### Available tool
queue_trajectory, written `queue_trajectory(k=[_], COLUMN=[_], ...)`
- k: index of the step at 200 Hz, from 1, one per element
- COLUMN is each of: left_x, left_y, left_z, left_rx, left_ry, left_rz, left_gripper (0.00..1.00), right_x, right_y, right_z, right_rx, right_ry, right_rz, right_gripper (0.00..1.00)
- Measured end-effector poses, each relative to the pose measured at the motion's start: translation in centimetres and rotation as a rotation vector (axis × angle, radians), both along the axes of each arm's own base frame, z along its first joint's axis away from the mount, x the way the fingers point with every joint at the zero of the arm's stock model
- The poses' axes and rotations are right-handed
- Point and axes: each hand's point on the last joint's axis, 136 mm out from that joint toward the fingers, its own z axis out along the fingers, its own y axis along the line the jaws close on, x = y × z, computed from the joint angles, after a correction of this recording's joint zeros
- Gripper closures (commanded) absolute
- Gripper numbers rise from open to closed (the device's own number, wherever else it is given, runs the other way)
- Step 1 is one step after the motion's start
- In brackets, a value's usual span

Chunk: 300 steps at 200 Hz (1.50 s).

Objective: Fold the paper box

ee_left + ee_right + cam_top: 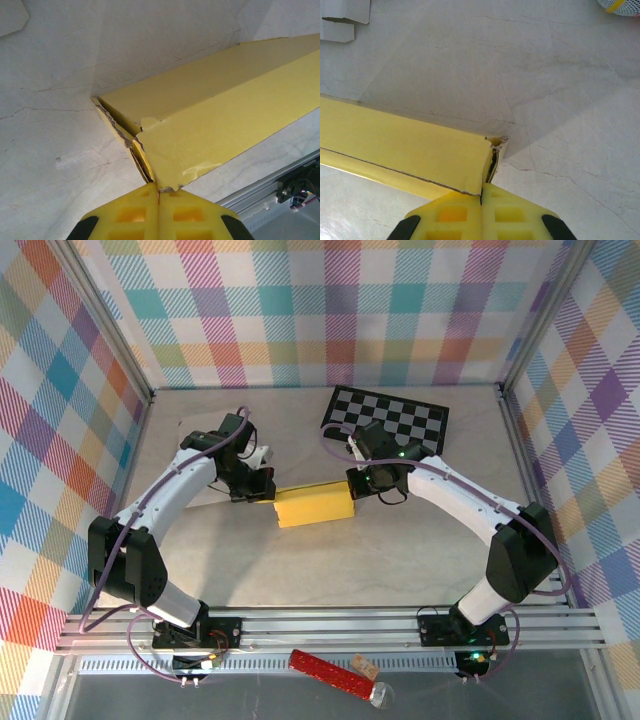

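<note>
Lab test cell: plaid-curtained walls (330, 310), aluminium rail frame (330, 628).

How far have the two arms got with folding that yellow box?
Done: the yellow paper box already lies as a long folded body with sharp creases. In hand: the left gripper and right gripper each pinch one end of it. Left: the end flaps look ragged and slightly gaping, so the ends probably need tucking closed.
</note>
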Motion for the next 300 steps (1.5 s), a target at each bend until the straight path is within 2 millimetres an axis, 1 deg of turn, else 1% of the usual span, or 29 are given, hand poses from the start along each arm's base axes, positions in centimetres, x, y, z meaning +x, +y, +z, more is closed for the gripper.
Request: queue_trajectory(k=[30, 63, 92, 111, 130, 173, 200, 220, 237, 258, 280, 300], left_x=[-0.1, -0.4, -0.6, -0.8, -0.8, -0.9, -0.9, -0.9, -0.9, -0.9, -0.9, -0.9], left_y=[0.0, 0.0, 0.1, 0.1, 0.0, 0.0, 0.0, 0.0, 0.0, 0.0, 0.0, 0.0], left_z=[-0.1, -0.2, -0.4, -0.6, -0.6, -0.7, -0.7, -0.7, -0.7, -0.7, -0.7, -0.7], left_rx=[0.009, 0.016, 0.032, 0.036, 0.036, 0.042, 0.044, 0.046, 0.049, 0.05, 0.051, 0.051], left_ry=[-0.001, 0.007, 0.013, 0.02, 0.019, 0.017, 0.016, 0.016, 0.014, 0.014, 0.014, 0.016], left_rz=[-0.006, -0.011, -0.014, -0.018, -0.018, -0.021, -0.022, -0.022, -0.024, -0.023, -0.022, -0.019], left_gripper=[1.0, 1.0, 1.0, 1.0, 1.0, 1.0, 1.0, 1.0, 1.0, 1.0, 1.0, 1.0], right_x=[-0.1, -0.2, -1.2, -2.1, -2.8, -3.6, -3.6, -3.6, -3.4, -3.4, -3.8, -3.5], right_y=[0.1, 0.0, -0.5, -0.7, -0.9, -0.9, -0.8, -1.5, -2.1, -2.2, -1.3, -0.7], right_z=[0.0, 0.1, 0.0, 0.5, 1.3, 3.4, 4.7, 4.7, 3.8, 2.0, 0.5, 0.5], right_rx=[0.0, 0.005, 0.011, 0.042, 0.084, 0.194, 0.303, 0.403, 0.494, 0.585, 0.646, 0.706], right_ry=[0.0, 0.004, 0.029, 0.04, 0.047, 0.061, 0.085, 0.169, 0.298, 0.447, 0.562, 0.607], right_rz=[0.002, -0.005, -0.032, -0.052, -0.081, -0.174, -0.313, -0.493, -0.666, -0.834, -0.93, -0.977], right_gripper=[1.0, 0.82, 0.67, 0.57, 0.51, 0.42, 0.34, 0.32, 0.32, 0.31, 0.3, 0.3])
